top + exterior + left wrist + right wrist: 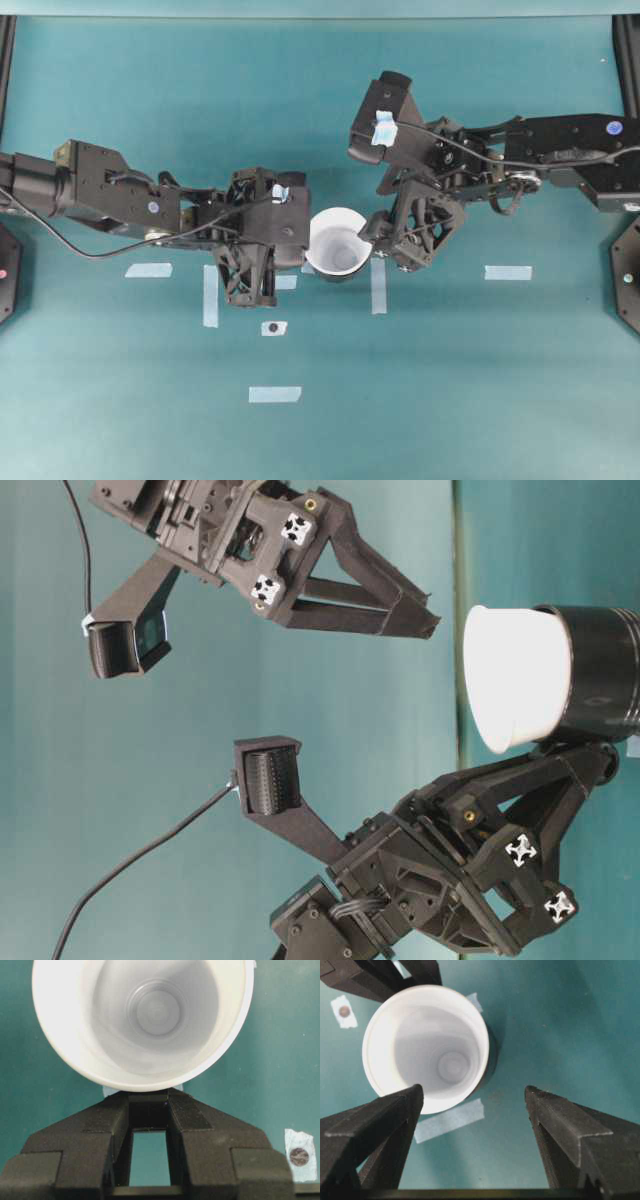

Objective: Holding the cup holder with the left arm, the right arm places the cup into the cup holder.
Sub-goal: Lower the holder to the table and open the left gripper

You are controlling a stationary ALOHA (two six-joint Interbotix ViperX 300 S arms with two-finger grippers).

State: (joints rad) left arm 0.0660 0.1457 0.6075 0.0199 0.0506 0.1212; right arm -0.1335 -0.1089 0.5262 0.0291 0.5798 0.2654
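Note:
The white cup stands inside the black cup holder, of which only a dark edge shows under the rim. From table level the cup sticks out of the holder. My left gripper is shut on the holder's small handle tab, just under the cup. My right gripper is open and empty beside the cup; in the right wrist view one finger overlaps the cup's rim and the other stands well apart over the mat.
Light-blue tape strips lie on the teal mat around the cup, further out and toward the front. A small tape patch with a dark dot lies near the left gripper.

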